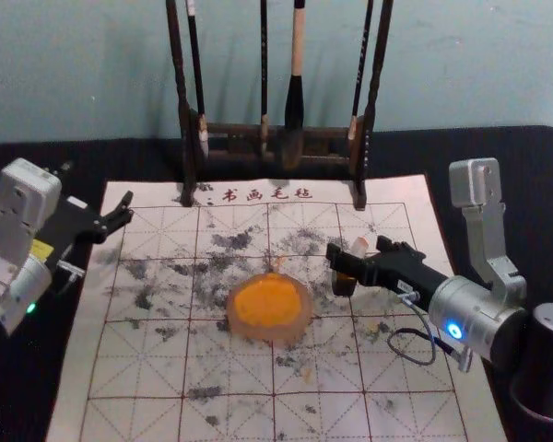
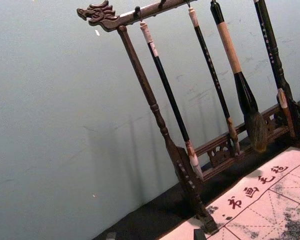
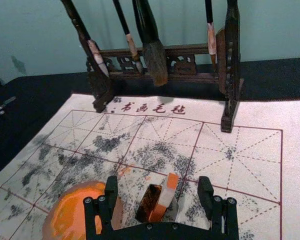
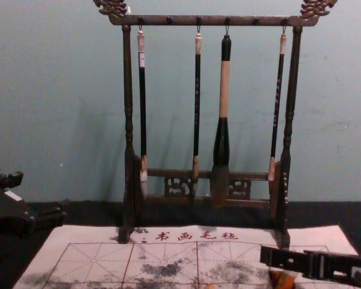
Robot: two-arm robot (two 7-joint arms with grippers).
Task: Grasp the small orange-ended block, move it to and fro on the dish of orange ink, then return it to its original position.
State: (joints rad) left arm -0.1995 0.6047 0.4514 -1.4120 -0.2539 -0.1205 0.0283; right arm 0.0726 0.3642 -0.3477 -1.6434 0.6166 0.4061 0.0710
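Left gripper (image 1: 124, 208): idle, over the mat's left edge. Fingertips spread, nothing between them. Chest view cuts the arm off at its left edge; left wrist view catches mere stubs of the tips at its lower border.

Mat (image 1: 74, 396): printed grid, grey-black smudges; near edge cut off in head view.

Dish (image 1: 258, 333): on the mat, left of the block. Pinkish, semi-translucent rim, bright orange ink inside. In right wrist view a finger covers part of it and the lower border crops it.

Rack (image 4: 213, 20): dark wood, behind the dish, four brushes (image 4: 224, 138) hanging. Top cut off in head view.

Block (image 3: 166, 196): on the mat, right of the dish, tilted, close against a dark glossy piece (image 3: 149, 200). White middle, orange at both ends. In head view the near finger hides its middle, with a pale upper end above. In chest view the finger covers its top and the lower border crops the rest. Whether block and dark piece touch: cannot tell.

Right gripper (image 1: 358, 249): at the block, reaching in from the right. Fingers wide apart, one to each side of block and dark piece, pinching neither.
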